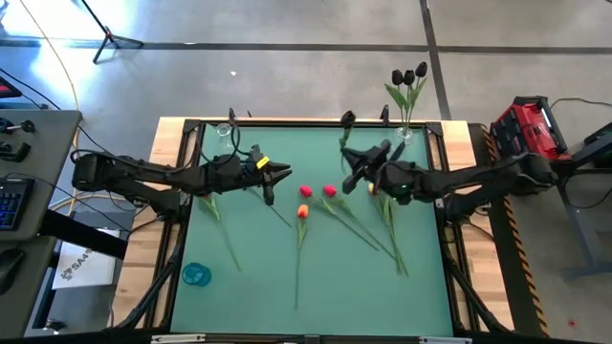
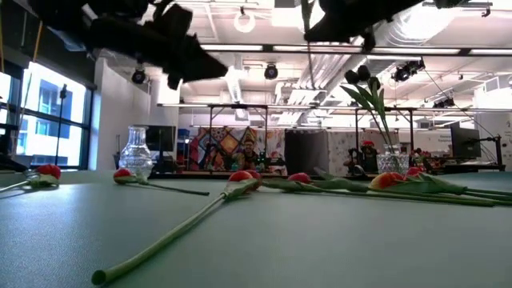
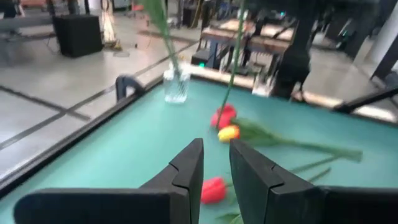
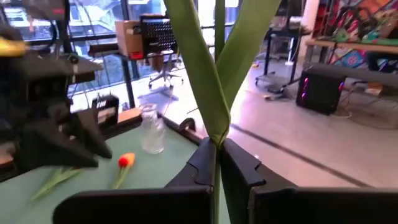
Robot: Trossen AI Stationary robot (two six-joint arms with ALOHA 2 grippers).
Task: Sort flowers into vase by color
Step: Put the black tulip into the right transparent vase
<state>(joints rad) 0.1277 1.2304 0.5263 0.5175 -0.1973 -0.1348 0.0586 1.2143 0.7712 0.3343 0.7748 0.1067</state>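
Observation:
My right gripper hangs above the table's middle, shut on a dark-headed tulip that stands up from it. My left gripper faces it from the left, above the table, slightly open with nothing between its fingers. Two red tulips and an orange one lie flat on the green mat between the grippers, with more stems to either side. A clear vase at the far right holds black tulips. A second clear vase stands at the far left with nothing in it. My right gripper pinches the tulip's green stem between its two fingers, just below where the leaves branch off. The fingers come level, from the table's right, and lie across the stem. The flower is lifted clear of the table and stands upright above the fingers.
A small blue object lies near the front left corner. The table has a raised dark frame along its far edge. A red case stands off the table to the right. Bare mat lies along the near edge.

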